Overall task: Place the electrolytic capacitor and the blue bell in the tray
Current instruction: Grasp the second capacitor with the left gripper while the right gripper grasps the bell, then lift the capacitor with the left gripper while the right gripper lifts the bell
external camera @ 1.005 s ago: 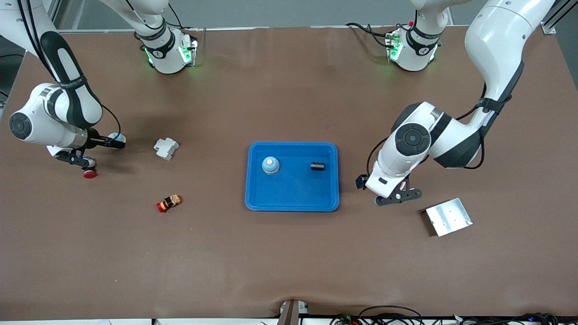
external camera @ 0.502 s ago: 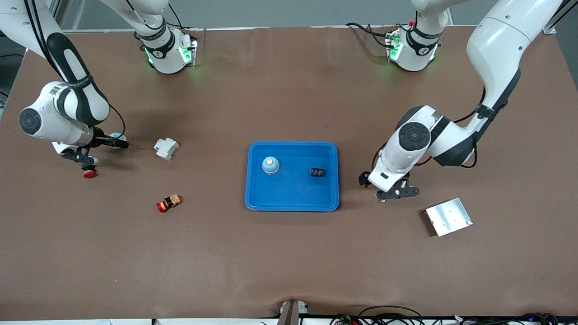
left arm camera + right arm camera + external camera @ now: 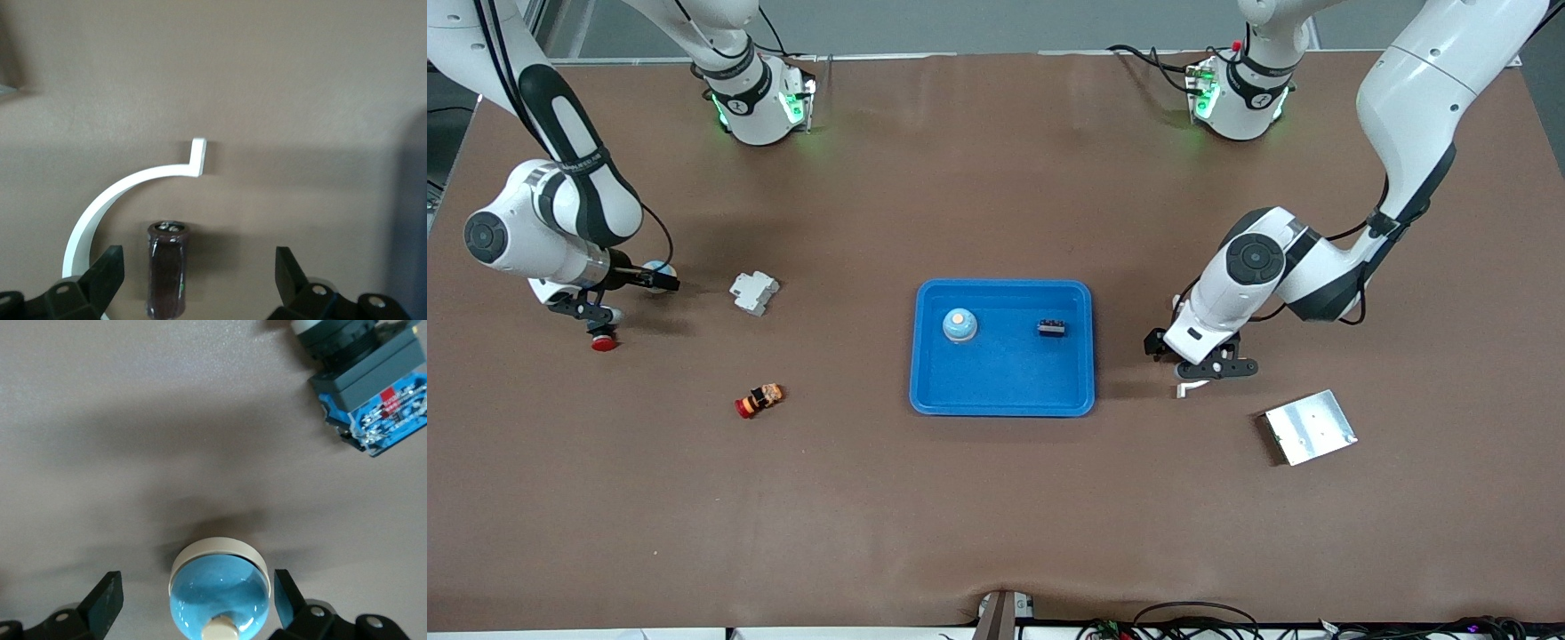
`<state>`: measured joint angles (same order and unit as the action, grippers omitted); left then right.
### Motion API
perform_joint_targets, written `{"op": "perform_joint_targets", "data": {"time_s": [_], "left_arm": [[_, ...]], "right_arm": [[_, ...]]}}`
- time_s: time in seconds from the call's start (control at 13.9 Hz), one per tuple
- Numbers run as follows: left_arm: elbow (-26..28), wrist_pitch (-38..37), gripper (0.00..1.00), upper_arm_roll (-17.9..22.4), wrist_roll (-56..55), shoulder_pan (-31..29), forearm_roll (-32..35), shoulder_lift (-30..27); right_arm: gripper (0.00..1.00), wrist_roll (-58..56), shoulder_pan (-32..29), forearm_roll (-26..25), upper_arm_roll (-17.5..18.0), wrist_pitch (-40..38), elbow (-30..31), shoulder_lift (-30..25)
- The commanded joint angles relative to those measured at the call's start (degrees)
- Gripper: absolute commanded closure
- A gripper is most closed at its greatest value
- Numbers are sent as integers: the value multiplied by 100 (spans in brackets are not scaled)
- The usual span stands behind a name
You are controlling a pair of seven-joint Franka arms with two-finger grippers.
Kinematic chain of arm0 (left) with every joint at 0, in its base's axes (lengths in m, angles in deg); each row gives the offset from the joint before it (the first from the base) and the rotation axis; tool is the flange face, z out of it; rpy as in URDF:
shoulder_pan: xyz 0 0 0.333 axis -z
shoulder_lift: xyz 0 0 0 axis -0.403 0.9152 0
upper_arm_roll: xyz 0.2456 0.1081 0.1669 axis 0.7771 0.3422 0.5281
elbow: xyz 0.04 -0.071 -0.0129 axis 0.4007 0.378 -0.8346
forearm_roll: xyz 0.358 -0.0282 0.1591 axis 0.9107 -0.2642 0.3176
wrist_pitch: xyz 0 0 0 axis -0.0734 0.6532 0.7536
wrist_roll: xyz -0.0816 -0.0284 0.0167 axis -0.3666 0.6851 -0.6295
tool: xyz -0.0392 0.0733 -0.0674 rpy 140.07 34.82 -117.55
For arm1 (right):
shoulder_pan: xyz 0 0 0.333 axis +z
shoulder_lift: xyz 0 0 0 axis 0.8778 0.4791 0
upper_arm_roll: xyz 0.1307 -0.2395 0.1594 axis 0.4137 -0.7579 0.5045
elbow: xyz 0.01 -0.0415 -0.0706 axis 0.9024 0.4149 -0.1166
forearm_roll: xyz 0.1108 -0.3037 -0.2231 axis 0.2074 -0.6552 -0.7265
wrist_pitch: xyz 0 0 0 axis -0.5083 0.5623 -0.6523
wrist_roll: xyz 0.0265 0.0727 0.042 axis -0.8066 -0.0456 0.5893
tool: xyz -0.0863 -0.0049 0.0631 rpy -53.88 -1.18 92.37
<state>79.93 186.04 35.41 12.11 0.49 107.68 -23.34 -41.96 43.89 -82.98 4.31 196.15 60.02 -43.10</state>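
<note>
- Front view: shallow bright-blue rectangular plastic tray (image 3: 1003, 398) sat mid-table, already holding a light-blue domed bell (image 3: 959, 325) and a small black block (image 3: 1053, 328). Left gripper (image 3: 1209, 372) hung low over the table between tray and silver metal plate (image 3: 1310, 427); right gripper (image 3: 618, 298) low at the right arm's end, by a red-capped push button (image 3: 604, 341)
- Left wrist view: fingers (image 3: 107, 277) spread wide, holding nothing; dark-brown cylindrical electrolytic capacitor (image 3: 167, 270) lay on the table between them, beside a white curved plastic clip (image 3: 123, 193)
- Right wrist view: fingers (image 3: 107, 600) wide apart, empty, straddling a second blue dome bell with cream base (image 3: 220, 593) on the table, outside the tray
</note>
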Motion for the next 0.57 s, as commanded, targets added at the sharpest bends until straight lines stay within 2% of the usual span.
{"op": "perform_joint_targets", "data": {"time_s": [0.0,0.5], "left_arm": [[369,378,0,-77,6,-256,354,-15],[511,494,0,-60,-91,-397,768,117]], "right_arm": [[0,-93,-307,-204,90,83,78,-52],[0,-198,-343,-195,99,153,131,0]]}}
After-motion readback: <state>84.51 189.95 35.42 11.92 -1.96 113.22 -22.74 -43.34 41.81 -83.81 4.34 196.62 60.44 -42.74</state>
